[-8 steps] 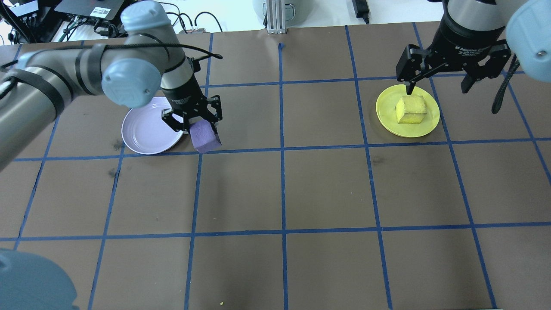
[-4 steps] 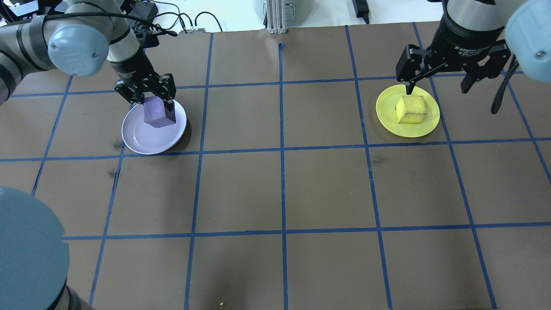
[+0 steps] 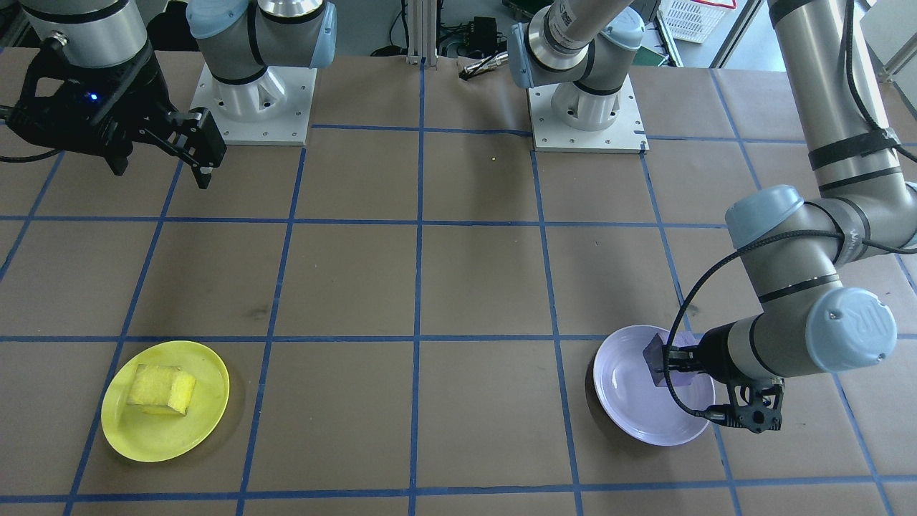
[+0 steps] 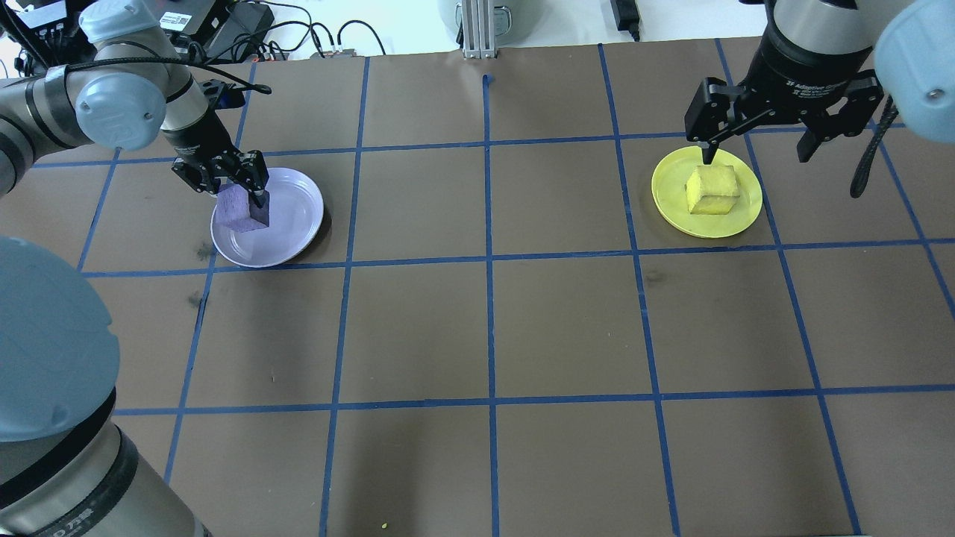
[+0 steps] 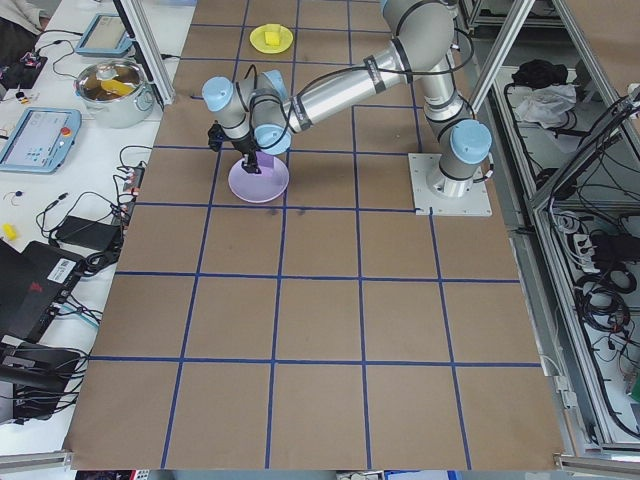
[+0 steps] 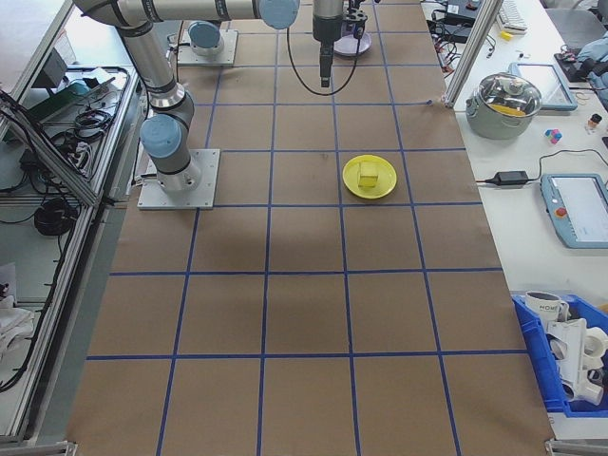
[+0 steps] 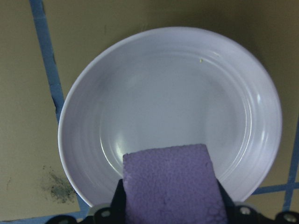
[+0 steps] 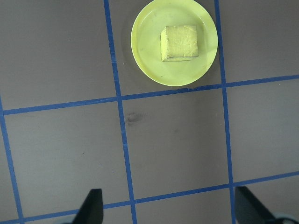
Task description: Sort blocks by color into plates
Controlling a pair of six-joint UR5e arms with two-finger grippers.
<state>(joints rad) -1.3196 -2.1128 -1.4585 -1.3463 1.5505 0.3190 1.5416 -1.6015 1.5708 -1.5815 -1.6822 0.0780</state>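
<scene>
A purple block (image 4: pixel 242 209) hangs in my left gripper (image 4: pixel 237 195), which is shut on it over the left part of the lavender plate (image 4: pixel 295 224). The left wrist view shows the block (image 7: pixel 170 182) between the fingers, with the plate (image 7: pixel 177 93) below it. I cannot tell whether block and plate touch. The front view has the block (image 3: pixel 658 354) above the plate (image 3: pixel 630 405). A yellow block (image 4: pixel 712 190) lies in the yellow plate (image 4: pixel 671 203). My right gripper (image 4: pixel 757 143) stands open and raised near that plate; the right wrist view shows the yellow block (image 8: pixel 178 43) far ahead of its fingers.
The brown table carries a blue tape grid (image 4: pixel 489 257). Cables and electronics (image 4: pixel 186 22) lie beyond the far left edge. A lidded pot (image 5: pixel 115 85) stands off the table there. Both arm bases (image 3: pixel 587 107) are bolted at the robot's side.
My left gripper carried the purple block from right of the lavender plate to over its left part. The right arm and the yellow block stayed put.
</scene>
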